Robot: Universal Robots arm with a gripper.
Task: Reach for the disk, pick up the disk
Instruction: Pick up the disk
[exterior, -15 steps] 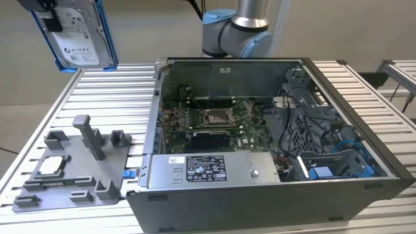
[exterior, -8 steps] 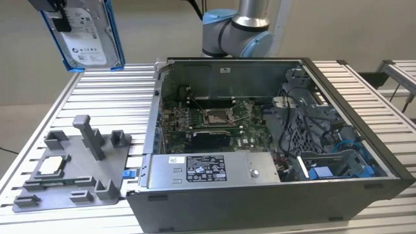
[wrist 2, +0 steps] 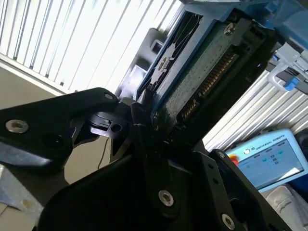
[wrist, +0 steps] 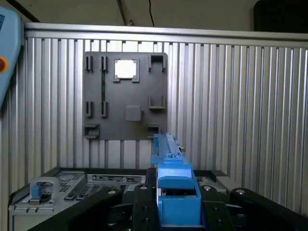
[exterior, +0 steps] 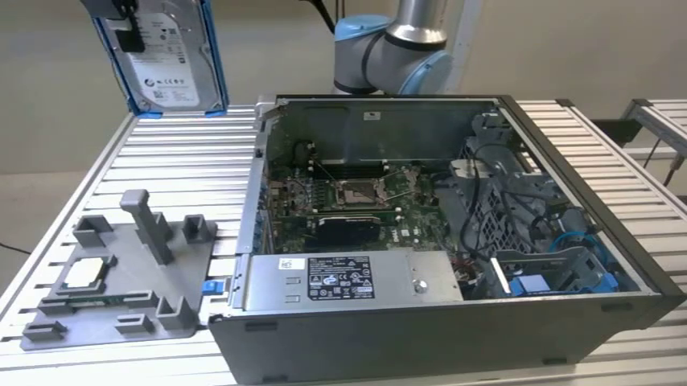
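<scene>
Hand: you have the hand (exterior: 112, 11) pinching the disk (exterior: 167, 66) by its upper end; in both wrist views the black fingers (wrist 2: 140, 126) are pressed against its sides.
Disk: it hangs upright in the air, off the case's (exterior: 408, 347) far corner on the exterior view's left, over the tabletop (exterior: 183, 165).
Disk label: the exterior view gives you the white printed label face on; the print is too small to read.
Bracket: a blue bracket (exterior: 214, 56) frames the disk's edges.
Second wrist view: here you get the disk's (wrist 2: 204, 72) other face, a green circuit board with a row of connector pins, which the exterior view hides; the hand (wrist 2: 153, 119) grips it near that end.
First wrist view: you see the disk (wrist: 174, 185) edge on, blue bracket foremost, with the hand (wrist: 175, 208) closed on either side of it.
Case: it lies open on the tabletop, and a white-and-black printed label (exterior: 338, 277) sits on the metal box near its front.
Tray: a grey tray (exterior: 124, 310) lies on the tabletop beside the case, on the exterior view's left, carrying a square silver chip (exterior: 86, 276); the first wrist view shows the tray (wrist: 125, 103) and chip (wrist: 126, 69) from above, beyond the case.
Pendant: a pale blue pendant (wrist 2: 269, 159) with a lit screen shows in the second wrist view.
Arm: the arm (exterior: 400, 44) rises behind the case.
</scene>
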